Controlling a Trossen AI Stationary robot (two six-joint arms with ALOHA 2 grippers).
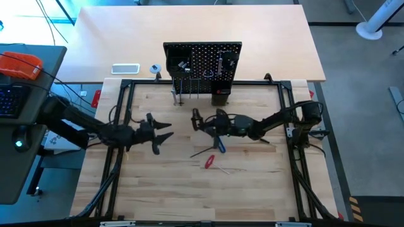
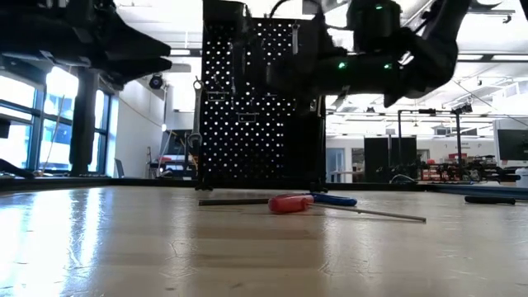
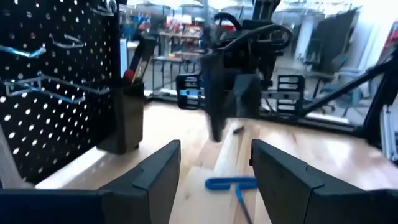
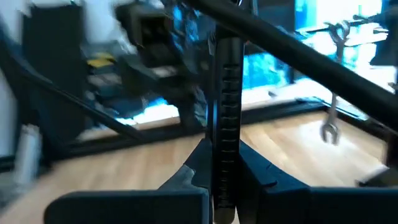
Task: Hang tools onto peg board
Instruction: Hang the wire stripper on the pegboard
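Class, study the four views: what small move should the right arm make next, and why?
Probably stay about where it is, holding its load out for the left gripper to take. The right gripper is shut on a slim dark ridged tool, held above the table, while the left gripper waits open.

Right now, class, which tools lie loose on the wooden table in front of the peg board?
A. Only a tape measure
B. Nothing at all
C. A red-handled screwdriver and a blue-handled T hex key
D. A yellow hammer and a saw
C: the low view shows the red-handled screwdriver and the blue-handled T hex key lying on the table before the peg board, and the high view shows them there too.
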